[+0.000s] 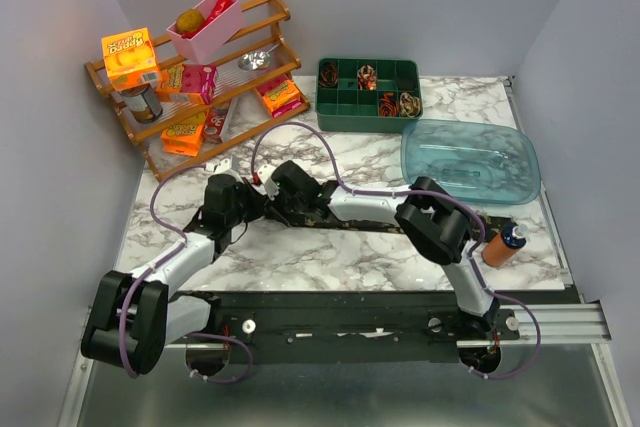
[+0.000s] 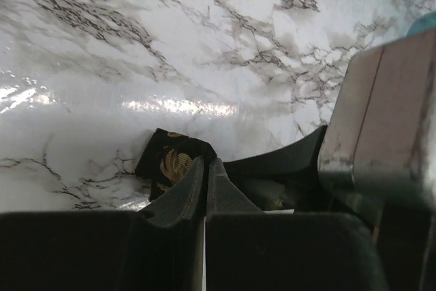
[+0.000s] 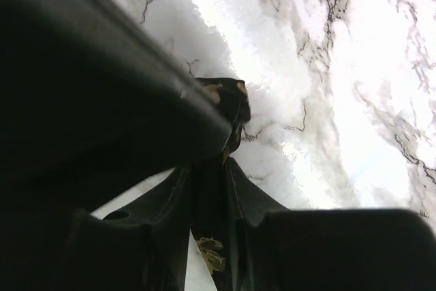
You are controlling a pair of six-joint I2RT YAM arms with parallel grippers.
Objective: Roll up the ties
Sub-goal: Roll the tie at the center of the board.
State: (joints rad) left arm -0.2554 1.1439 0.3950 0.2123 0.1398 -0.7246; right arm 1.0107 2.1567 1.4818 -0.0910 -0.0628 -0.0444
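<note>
Marble-patterned worktop (image 1: 330, 257) fills the scene, with a green tray (image 1: 330, 112) at the back holding several coiled ties (image 1: 398, 104) and a clear blue lid (image 1: 470, 159) lying to its right. One unrolled tie (image 2: 170, 161), dark with small gold figures, lies flat in the middle of the worktop. In the overhead view its long axis runs roughly left to right, from a point left of centre out under the right arm's forearm towards the right side. Both arms meet at the tie's left end. The left end effector (image 2: 206, 168) is clamped tight on that end, fingers pressed together with a short flap of patterned cloth poking out past the tips. The right end effector (image 3: 212, 175) sits just beside it at the same end, fingers drawn narrow with dark fabric between them, though whether it has hold of the tie too cannot be made out. Neither arm is clearly nearer, since both are at the cloth. What counts is that nearly all the free length stretches away to the right, along the worktop. My judgement is that a roll started here must travel rightward down that axis, turning across the tie's width.
</note>
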